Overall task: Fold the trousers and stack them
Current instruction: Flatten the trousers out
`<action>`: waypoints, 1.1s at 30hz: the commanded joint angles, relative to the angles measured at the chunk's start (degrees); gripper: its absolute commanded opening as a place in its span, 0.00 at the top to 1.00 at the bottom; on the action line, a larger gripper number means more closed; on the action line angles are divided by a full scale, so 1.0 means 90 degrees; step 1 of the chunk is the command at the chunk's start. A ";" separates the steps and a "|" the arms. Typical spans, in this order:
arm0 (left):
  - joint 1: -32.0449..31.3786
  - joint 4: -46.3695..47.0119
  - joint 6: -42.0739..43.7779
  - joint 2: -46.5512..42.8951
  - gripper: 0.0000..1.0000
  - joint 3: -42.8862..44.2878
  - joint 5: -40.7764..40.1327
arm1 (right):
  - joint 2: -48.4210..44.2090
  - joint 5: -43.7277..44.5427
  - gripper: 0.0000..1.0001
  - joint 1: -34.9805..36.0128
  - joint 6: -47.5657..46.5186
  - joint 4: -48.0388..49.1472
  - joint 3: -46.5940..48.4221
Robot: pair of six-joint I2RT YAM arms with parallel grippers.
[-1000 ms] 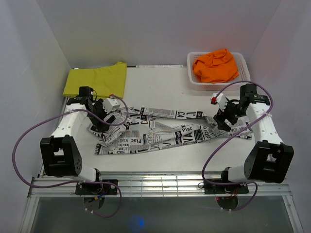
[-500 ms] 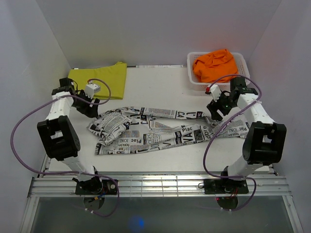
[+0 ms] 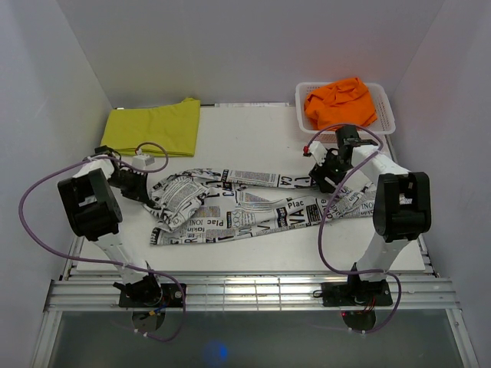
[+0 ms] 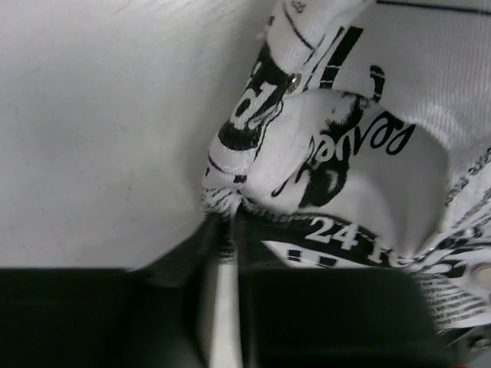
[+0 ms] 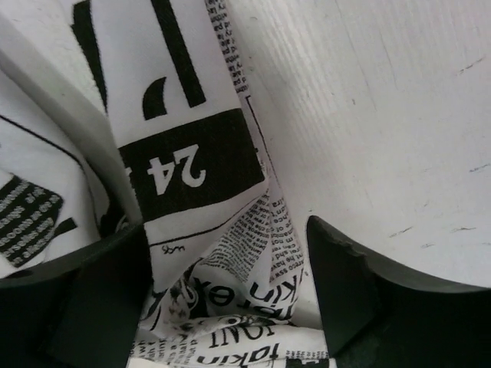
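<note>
1. The newspaper-print trousers (image 3: 245, 211) lie rumpled across the middle of the table (image 3: 261, 138), legs stretched sideways.
2. At their left end, the left gripper (image 4: 222, 230) is clamped on a thin fold of the printed cloth.
3. At their right end, the right gripper (image 5: 226, 245) is spread wide, with cloth lying loose between its fingers.
4. The yellow trousers (image 3: 153, 126) lie flat at the far left.
5. The orange trousers (image 3: 341, 103) sit bunched in the white lattice basket (image 3: 316, 135) at the far right.
</note>
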 commanded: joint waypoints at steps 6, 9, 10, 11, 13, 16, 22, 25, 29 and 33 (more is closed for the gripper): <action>0.0216 0.0238 0.0006 -0.0023 1.00 0.0752 -0.0215 | -0.0082 0.0536 0.55 -0.0012 0.0190 0.0309 0.0297; 0.0431 0.0101 0.0493 -0.0296 1.00 0.1075 -0.0343 | -0.0530 0.0692 0.65 -0.0012 0.0054 0.0201 0.0044; 0.0499 0.0110 0.0659 -0.0548 1.00 0.1066 -0.0478 | -0.0678 0.0722 0.69 -0.0012 -0.0024 0.0153 -0.0044; 0.0538 0.0226 0.0961 -0.0705 1.00 0.1037 -0.0557 | -0.0795 0.0751 0.79 -0.0012 -0.0141 0.0065 -0.0132; 0.0636 0.0422 0.1168 -0.1028 1.00 0.0852 -0.0607 | -0.1205 0.0800 0.88 -0.0012 -0.0230 -0.0042 -0.0328; 0.0646 0.0803 0.1306 -0.1526 1.00 0.0714 -0.0432 | -0.1548 0.0810 0.92 -0.0012 -0.0337 -0.0189 -0.0299; 0.0335 0.1515 0.0439 -0.1060 1.00 0.1328 -0.0265 | -0.0837 0.0985 0.92 -0.0012 -0.0172 0.0054 0.0490; 0.0033 0.1935 -0.0117 -0.0416 1.00 0.1893 -0.0411 | 0.0060 0.1317 0.92 -0.0012 0.0304 0.0366 0.1320; -0.0281 0.1627 -0.0891 0.0522 0.59 0.3160 -0.0899 | 0.1369 0.1980 0.49 -0.0003 0.0941 -0.0061 0.3366; -0.0252 0.0425 -0.0562 0.0320 0.02 0.3411 -0.0160 | 0.1218 0.2149 0.10 -0.0100 0.0855 -0.0463 0.3356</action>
